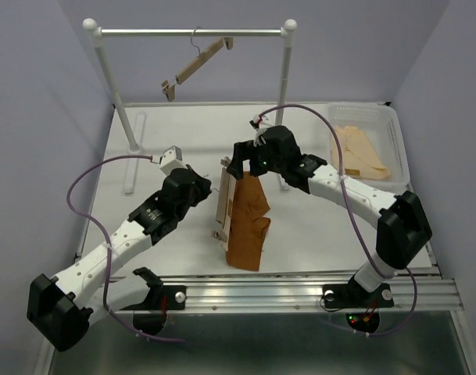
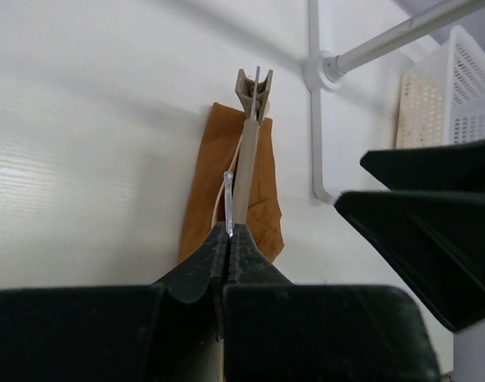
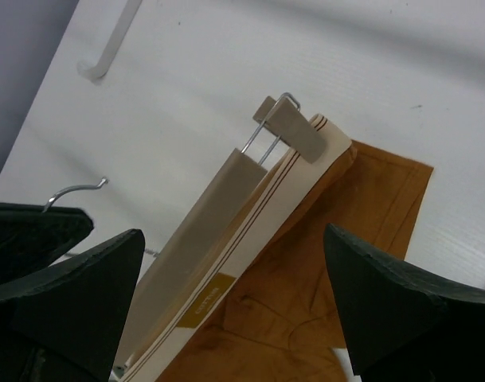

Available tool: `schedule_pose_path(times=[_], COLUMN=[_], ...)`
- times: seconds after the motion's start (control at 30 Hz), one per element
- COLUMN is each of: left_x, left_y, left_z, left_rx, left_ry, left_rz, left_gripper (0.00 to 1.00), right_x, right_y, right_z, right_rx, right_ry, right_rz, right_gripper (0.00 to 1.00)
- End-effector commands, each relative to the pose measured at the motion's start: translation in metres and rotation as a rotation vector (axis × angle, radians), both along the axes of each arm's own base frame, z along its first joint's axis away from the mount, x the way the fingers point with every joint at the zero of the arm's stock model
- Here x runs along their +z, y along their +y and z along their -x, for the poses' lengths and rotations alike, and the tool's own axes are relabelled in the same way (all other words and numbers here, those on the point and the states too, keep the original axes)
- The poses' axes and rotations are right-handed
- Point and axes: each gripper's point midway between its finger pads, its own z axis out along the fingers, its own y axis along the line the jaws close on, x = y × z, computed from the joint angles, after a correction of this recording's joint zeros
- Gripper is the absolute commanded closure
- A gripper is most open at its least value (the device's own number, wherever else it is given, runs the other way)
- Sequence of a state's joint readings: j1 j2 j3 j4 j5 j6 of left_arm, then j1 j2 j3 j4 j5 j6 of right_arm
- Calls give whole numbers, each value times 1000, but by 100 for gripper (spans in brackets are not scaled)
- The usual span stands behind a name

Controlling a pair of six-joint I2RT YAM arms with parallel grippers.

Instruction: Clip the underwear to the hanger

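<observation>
Top view: the left claw (image 1: 206, 191) is clenched on the hanger (image 1: 220, 199) at mid-worktop (image 1: 159, 141). The underwear (image 1: 249, 223) spreads from the hanger toward the right. The right claw (image 1: 247, 168) hovers over the hanger's far end.

Left wrist: the fingers are pressed together on the hook (image 2: 226, 195). The underwear lies behind the bar, and the far clip (image 2: 254, 86) sits at its top edge.

Right wrist: this claw is spread wide and grips nothing. The clip appears to bite the corner of the waistband (image 3: 258, 227). One end therefore looks clipped. The other clip is out of view here, so I cannot tell whether it is fastened; it is likely what is left.
</observation>
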State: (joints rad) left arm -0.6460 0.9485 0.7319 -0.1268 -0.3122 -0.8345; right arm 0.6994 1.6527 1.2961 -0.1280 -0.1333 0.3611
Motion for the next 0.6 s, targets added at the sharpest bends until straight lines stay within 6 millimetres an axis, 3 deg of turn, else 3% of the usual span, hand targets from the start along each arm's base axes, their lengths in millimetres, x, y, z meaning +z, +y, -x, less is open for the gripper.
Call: schedule_pose_path(times=[0.0,0.23,0.4,0.57], left_x=[26,48,47,50], left_y=[4,-18,-31,-41], left_z=[-9,-11,-10,-13], left_rx=[138,160,170,170], left_ry=[-44,-61,-48,-51], left_rz=[23,-42,-98,-114], left_gripper=[100,100,100,100], right_x=[-2,4,-8,-5], right_y=[-22,-11,-1,16], right_z=[21,76,88,101], right_rx=[-104,58,95,169], right_ry=[76,180,249,276], right_rz=[-7,-80,-101,-160], right_gripper=[0,0,0,0])
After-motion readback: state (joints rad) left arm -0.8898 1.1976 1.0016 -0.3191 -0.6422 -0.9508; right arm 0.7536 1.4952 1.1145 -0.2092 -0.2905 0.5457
